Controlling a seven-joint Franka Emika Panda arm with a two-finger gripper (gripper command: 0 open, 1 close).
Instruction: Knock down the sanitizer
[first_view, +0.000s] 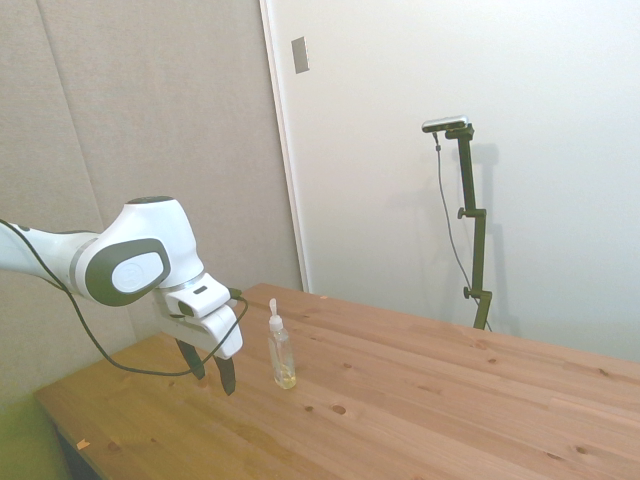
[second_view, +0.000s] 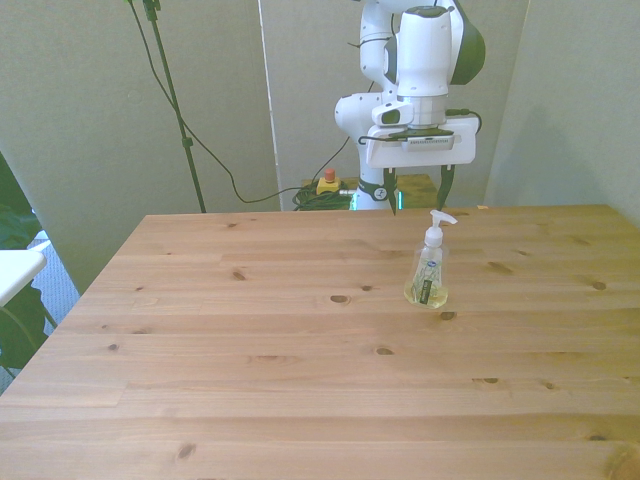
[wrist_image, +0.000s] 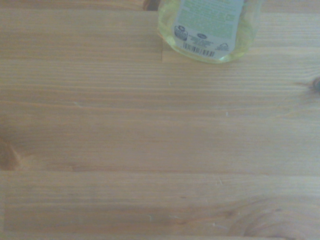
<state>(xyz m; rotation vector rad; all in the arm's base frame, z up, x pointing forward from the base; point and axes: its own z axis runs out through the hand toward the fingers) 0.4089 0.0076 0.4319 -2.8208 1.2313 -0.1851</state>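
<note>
Side view: sanitizer (first_view: 281, 351) upright on the bench (first_view: 420, 400), toward its far edge, untouched. Pincer (first_view: 211, 374) spread, just beside it, apart. Knock-down not yet done.

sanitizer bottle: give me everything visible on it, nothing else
The sanitizer is a small, slim, clear plastic bottle with a white pump nozzle on top and a shallow layer of yellowish liquid at the bottom. A printed label with a barcode shows on its lower body in the wrist view. It stands upright on the wooden table, not yet knocked over. Nothing but the table touches it; the gripper hangs close beside it, fingers open, with a gap between them.
</note>
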